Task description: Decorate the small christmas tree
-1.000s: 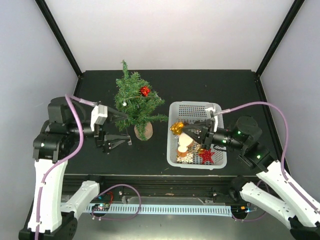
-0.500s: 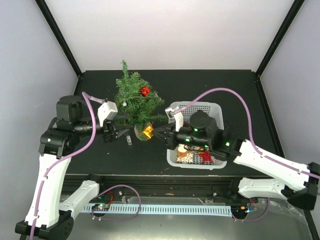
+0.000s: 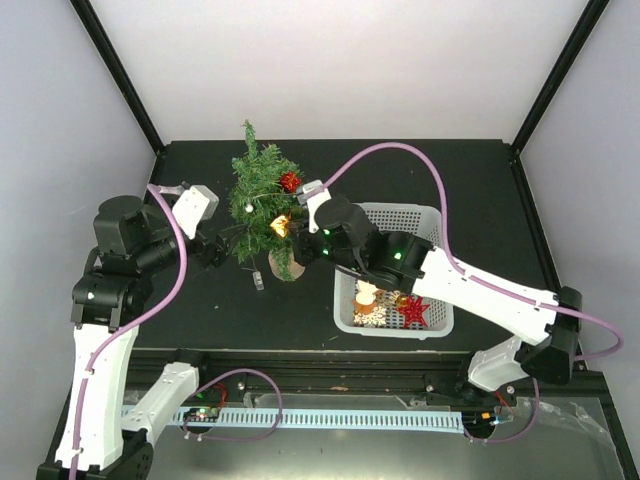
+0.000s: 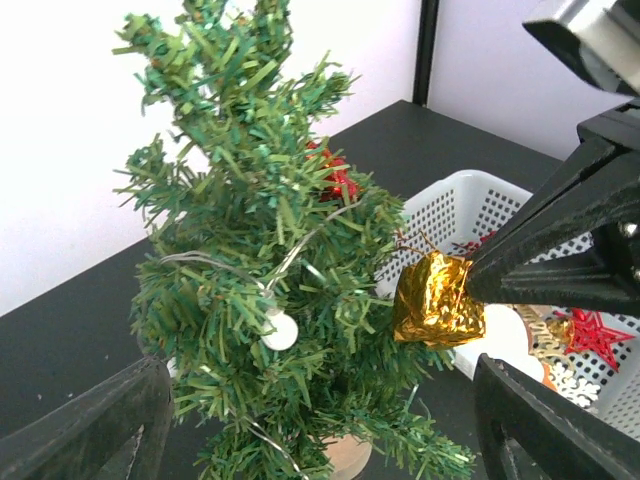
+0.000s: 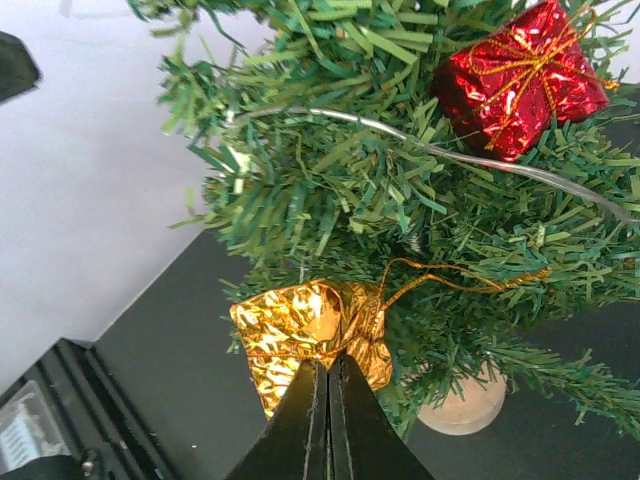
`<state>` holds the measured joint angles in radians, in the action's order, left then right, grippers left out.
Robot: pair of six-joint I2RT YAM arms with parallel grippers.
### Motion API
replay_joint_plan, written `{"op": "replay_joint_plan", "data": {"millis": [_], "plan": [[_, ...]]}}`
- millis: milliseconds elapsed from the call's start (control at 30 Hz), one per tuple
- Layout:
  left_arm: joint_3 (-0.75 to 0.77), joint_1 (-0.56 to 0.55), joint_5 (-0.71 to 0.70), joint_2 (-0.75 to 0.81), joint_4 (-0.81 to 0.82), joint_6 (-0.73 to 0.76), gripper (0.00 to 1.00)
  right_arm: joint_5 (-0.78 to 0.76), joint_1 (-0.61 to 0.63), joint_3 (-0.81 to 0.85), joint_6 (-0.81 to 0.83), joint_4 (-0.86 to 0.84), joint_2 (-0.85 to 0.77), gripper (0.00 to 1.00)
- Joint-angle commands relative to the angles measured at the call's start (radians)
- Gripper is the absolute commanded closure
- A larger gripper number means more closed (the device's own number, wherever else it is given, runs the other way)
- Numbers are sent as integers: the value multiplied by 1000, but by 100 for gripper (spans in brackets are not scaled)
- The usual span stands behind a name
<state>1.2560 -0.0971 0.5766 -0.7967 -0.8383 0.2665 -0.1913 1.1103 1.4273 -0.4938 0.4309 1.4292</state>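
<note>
The small christmas tree (image 3: pixel 265 195) stands upright on its round wooden base (image 3: pixel 284 266) at the table's middle left. A red gift ornament (image 3: pixel 290 182) hangs on its upper right. My right gripper (image 3: pixel 291 232) is shut on a gold foil gift ornament (image 3: pixel 281 225) and holds it against the tree's right side. In the right wrist view (image 5: pixel 328 365) the ornament (image 5: pixel 310 335) has its gold string loop (image 5: pixel 460 280) lying in the branches. My left gripper (image 3: pixel 222 247) is open just left of the tree's lower branches. In its wrist view the tree (image 4: pixel 260 260) fills the gap between its fingers (image 4: pixel 100 420).
A white basket (image 3: pixel 430 215) stands right of the tree, holding a red star (image 3: pixel 412 310) and other ornaments. A small clear piece (image 3: pixel 258 284) lies on the black table left of the tree base. A wire with a white bulb (image 4: pixel 279 330) runs through the branches.
My right arm lifted the gold ornament out of the basket and carried it left, up to the tree's right side. My left gripper came down toward the lower branches.
</note>
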Motion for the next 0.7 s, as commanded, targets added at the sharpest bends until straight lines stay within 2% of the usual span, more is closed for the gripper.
{"op": "replay_joint_plan", "data": {"millis": [0, 667], "plan": [[26, 22, -12, -10, 21, -33, 17, -90, 2, 54, 42, 46, 49, 99], [7, 40, 30, -6, 15, -34, 14, -85, -22, 137, 22, 42, 195, 99]]}}
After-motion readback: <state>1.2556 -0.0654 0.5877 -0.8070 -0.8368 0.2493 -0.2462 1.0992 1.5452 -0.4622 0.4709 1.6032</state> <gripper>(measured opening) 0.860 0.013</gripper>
